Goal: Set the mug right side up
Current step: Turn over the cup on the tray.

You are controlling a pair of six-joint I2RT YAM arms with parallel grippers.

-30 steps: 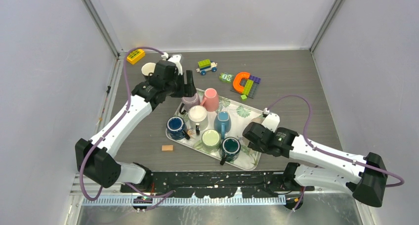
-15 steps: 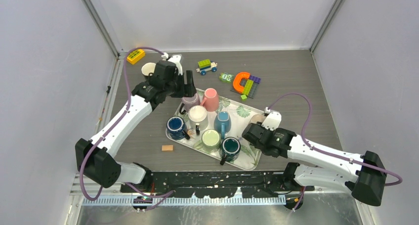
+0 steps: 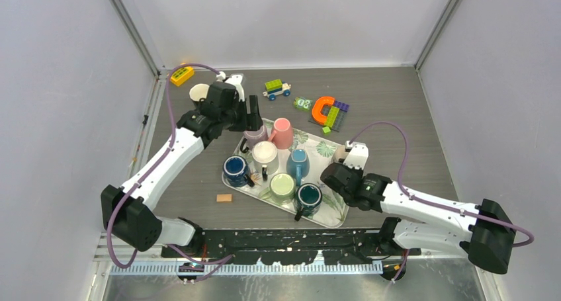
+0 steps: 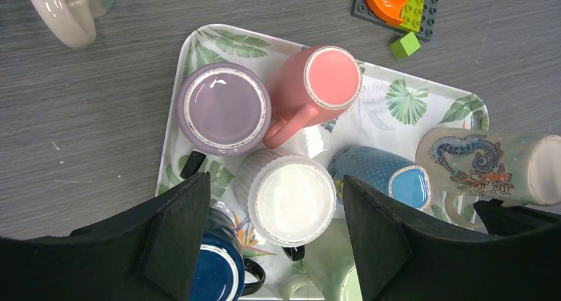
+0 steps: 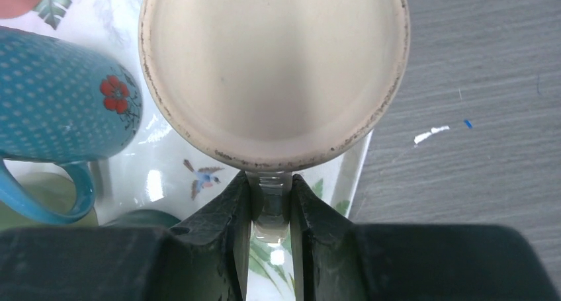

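Note:
A beige mug [image 4: 489, 165] with a blue dragon print stands upside down at the right end of the leaf-patterned tray [image 4: 423, 92]. Its flat base [image 5: 274, 69] faces the right wrist camera. My right gripper [image 5: 270, 205] is shut on the mug's handle, pinched just under the base; in the top view this gripper [image 3: 334, 175] sits over the tray's right edge and hides the mug. My left gripper [image 4: 274, 202] hangs open above the white ribbed mug [image 4: 291, 198], touching nothing; in the top view the left gripper [image 3: 250, 116] is at the tray's far left corner.
Also on the tray stand purple [image 4: 223, 108], pink [image 4: 317, 89], blue dotted [image 4: 384, 178], dark blue [image 4: 215, 274], pale green [image 3: 282, 185] and teal [image 3: 308, 196] mugs. Off the tray are a cream mug [image 3: 198, 92], yellow brick [image 3: 182, 75], toy car [image 3: 277, 88], orange arch [image 3: 324, 109] and wooden block [image 3: 224, 198].
My right arm has pushed forward and left over the tray's right edge, and its jaws have closed on the beige mug's handle. The left arm has stayed still.

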